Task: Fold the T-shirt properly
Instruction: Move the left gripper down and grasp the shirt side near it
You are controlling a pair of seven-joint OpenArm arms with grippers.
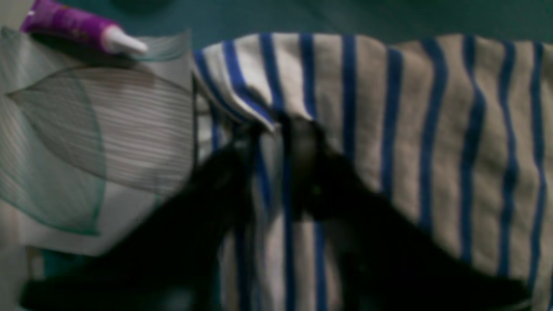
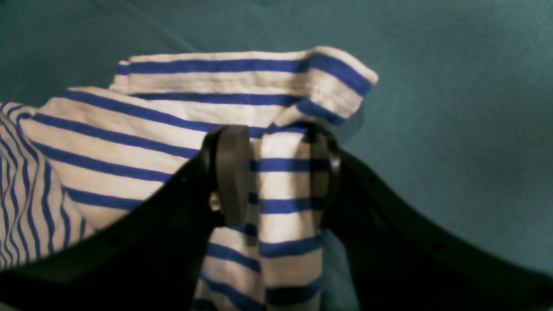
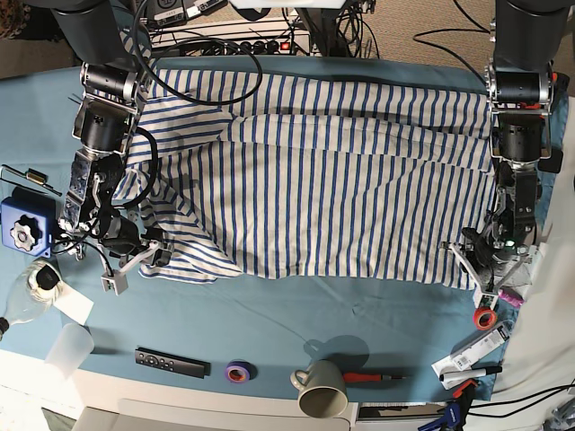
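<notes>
T-shirt (image 3: 314, 171): spread flat and wide across the teal table cloth (image 3: 269, 314), stripes running from far edge to near edge; its near corner on the right arm's side is bunched and rumpled.

Right arm: seen on the left of the base view, reaching down from the far edge along the T-shirt's side, the wrist bent toward the shirt's near corner.

Right gripper (image 2: 276, 172): its two black pads are set on either side of a raised fold of striped cloth; the fold lies in the gap between them as they close, and the T-shirt is not yet held at that corner.

Left arm: seen on the right of the base view, hanging almost straight down beside the T-shirt's opposite side, with the wrist low at the shirt's near corner.

Left gripper (image 1: 272, 129): the dark fingers are drawn close together at a turned-up edge of the T-shirt; the picture is blurred, but striped cloth is seen caught between the tips.

Beside the T-shirt, left-arm side: a purple tube (image 1: 77, 26) and a clear plastic sheet (image 1: 86, 129) are lying just off the shirt's edge.

Near edge of the table cloth, away from the T-shirt: a mug (image 3: 322, 388), a roll of tape (image 3: 237, 371) and a black remote (image 3: 171, 362) are seen.
</notes>
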